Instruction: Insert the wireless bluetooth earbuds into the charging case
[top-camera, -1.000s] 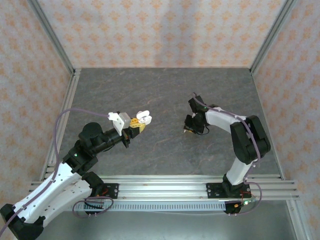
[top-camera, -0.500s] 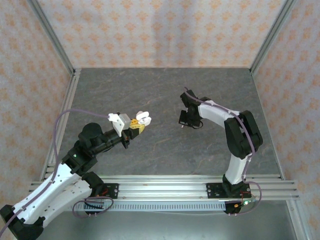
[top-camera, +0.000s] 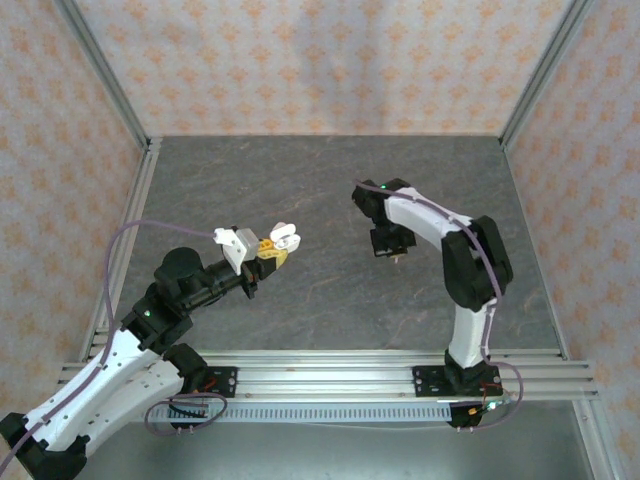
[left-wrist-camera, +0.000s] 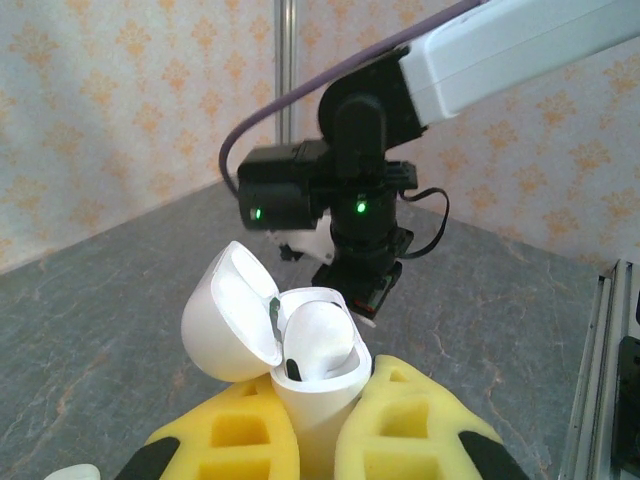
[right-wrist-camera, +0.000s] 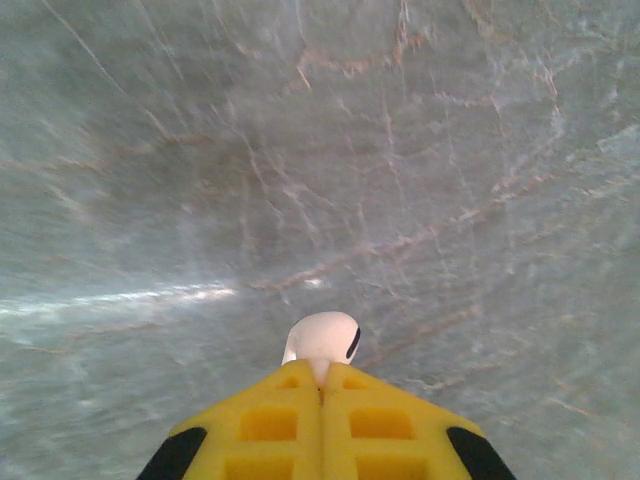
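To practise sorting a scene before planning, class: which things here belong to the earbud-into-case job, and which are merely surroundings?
Job: open white plastic charging case, held by left gripper; small white plastic earbud sitting inside it; second small white earbud, pinched by right gripper.

Surroundings: grey stone-look table; purple cable; silver aluminium rails; orange-patterned walls.

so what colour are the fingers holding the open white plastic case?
Yellow; those fingers show best in the left wrist view.

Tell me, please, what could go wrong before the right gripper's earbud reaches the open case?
The right gripper holds the earbud at its very tips, so it may slip or twist. The charging case in the left gripper already holds a seated earbud; aiming at that slot could jam.
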